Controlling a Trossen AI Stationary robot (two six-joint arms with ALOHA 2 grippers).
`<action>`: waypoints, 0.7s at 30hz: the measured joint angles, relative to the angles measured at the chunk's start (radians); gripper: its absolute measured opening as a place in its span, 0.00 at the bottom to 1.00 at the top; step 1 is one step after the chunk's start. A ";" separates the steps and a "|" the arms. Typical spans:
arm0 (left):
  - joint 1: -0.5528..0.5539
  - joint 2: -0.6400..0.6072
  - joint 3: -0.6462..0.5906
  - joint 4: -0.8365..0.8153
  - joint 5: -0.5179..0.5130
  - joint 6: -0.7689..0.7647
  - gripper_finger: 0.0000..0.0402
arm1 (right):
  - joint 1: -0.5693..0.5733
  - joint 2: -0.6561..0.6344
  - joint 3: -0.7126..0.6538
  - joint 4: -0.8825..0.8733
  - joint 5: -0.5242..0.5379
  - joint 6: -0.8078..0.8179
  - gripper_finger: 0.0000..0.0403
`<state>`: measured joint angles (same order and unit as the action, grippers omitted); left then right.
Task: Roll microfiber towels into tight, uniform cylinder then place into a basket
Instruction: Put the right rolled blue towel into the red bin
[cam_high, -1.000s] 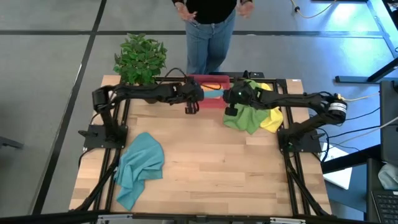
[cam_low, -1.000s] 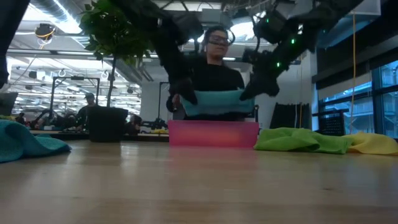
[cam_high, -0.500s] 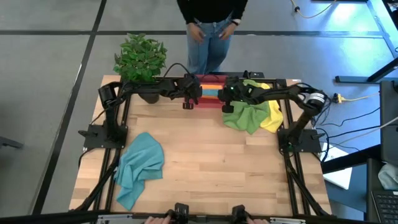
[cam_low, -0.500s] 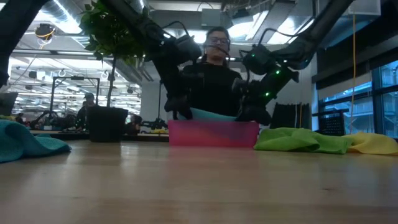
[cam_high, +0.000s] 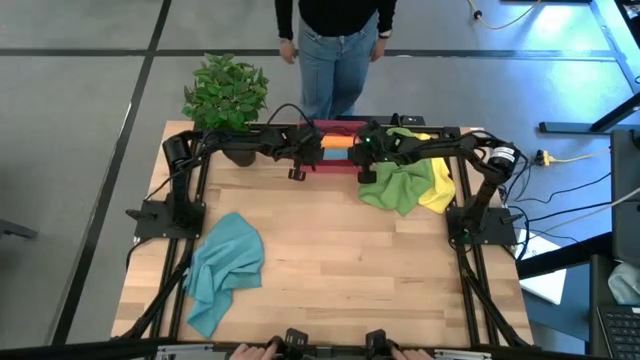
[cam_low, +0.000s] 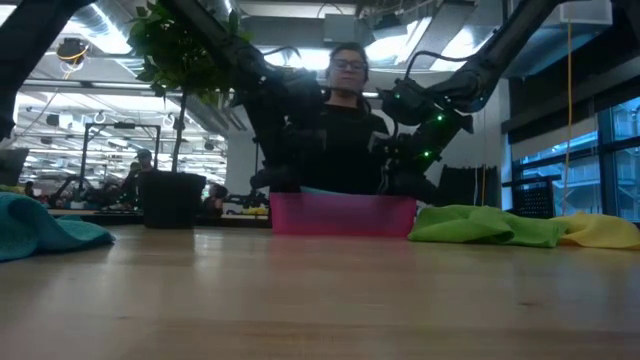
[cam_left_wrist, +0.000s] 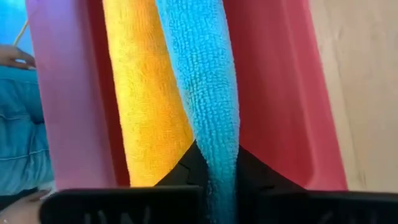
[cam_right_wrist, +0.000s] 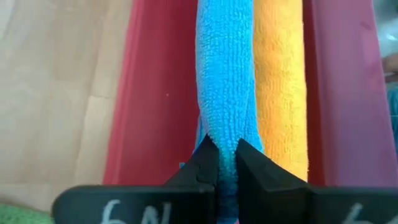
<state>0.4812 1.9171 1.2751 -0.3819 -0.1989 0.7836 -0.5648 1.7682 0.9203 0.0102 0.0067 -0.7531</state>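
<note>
The basket (cam_high: 338, 148) sits at the far edge of the table (cam_high: 330, 270), near the middle, with a potted plant (cam_high: 226, 95) at the far left corner and a person (cam_high: 337, 45) standing just beyond the far edge. Most of the wooden top is bare from the middle toward the near edge. Five towels show: a rolled blue towel (cam_right_wrist: 225, 81) and a rolled orange towel (cam_right_wrist: 281, 87) lying side by side along the basket, touching; a loose green towel (cam_high: 396, 186) and a yellow towel (cam_high: 440, 190) heaped together just right of the basket; and a loose teal towel (cam_high: 222, 268) alone at the near left, well apart from the rest. There is one basket and two arms. Both arms reach in over the basket from opposite ends. The left gripper (cam_left_wrist: 214, 180) is at one end of the blue roll, which runs down between its fingers; the fingers lie close along the cloth, but I cannot tell whether they grip it. The right gripper (cam_right_wrist: 225, 163) pinches the other end of the same roll, its fingers (cam_right_wrist: 204, 163) nearly together on the cloth.
</note>
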 joint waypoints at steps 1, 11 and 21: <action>0.000 -0.001 0.000 0.005 0.000 0.007 0.09 | 0.000 0.000 0.000 -0.002 -0.002 0.003 0.06; 0.000 -0.001 0.000 -0.016 -0.008 0.021 0.23 | -0.002 0.000 -0.001 0.010 0.093 0.017 0.40; -0.018 -0.003 0.016 -0.064 -0.062 0.037 0.36 | 0.003 -0.049 -0.001 -0.001 0.140 0.019 0.45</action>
<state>0.4635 1.9144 1.2908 -0.4455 -0.2609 0.8211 -0.5620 1.7188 0.9192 0.0088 0.1463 -0.7343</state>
